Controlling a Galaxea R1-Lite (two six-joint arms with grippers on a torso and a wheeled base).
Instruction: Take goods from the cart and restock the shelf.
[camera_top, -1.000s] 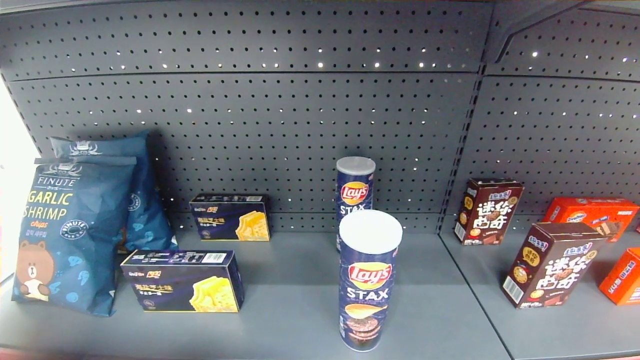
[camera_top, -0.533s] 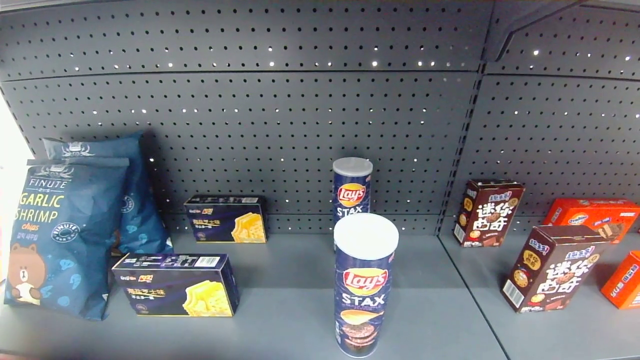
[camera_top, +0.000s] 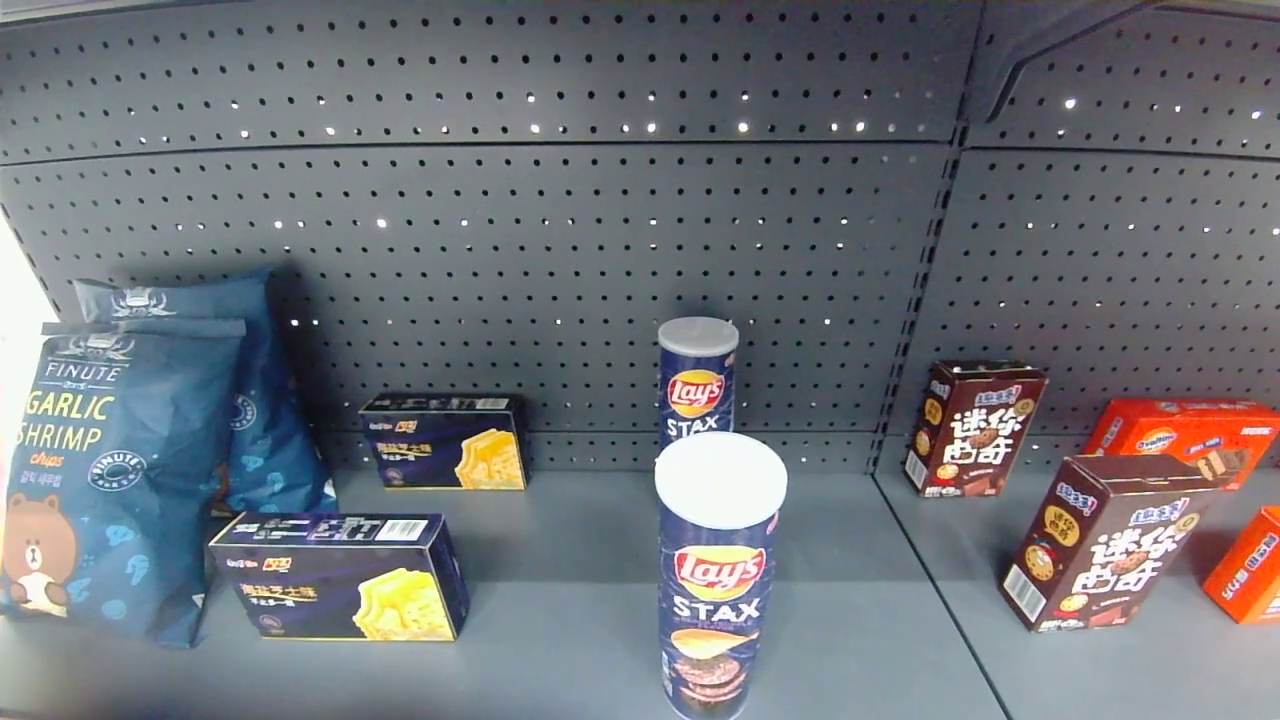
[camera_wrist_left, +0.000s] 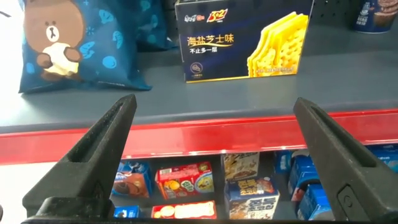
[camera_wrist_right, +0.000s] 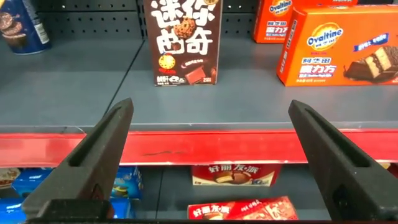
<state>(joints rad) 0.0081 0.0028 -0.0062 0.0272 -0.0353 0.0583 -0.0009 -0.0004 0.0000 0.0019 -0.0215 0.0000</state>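
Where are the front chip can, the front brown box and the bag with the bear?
front chip can (camera_top: 718, 590), head view, on its label.
front brown box (camera_top: 1108, 552), head view, on its front face.
bag with the bear (camera_top: 100, 470), head view, on its front face.

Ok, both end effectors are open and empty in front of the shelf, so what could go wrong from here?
1. The front chips can stands tall in the middle of the shelf; an arm reaching past could topple it.
2. The front brown cookie box stands upright, turned at an angle; a nudge may tip it.
3. The left end effector and right end effector face the red shelf rail; goods brought in low could catch it.
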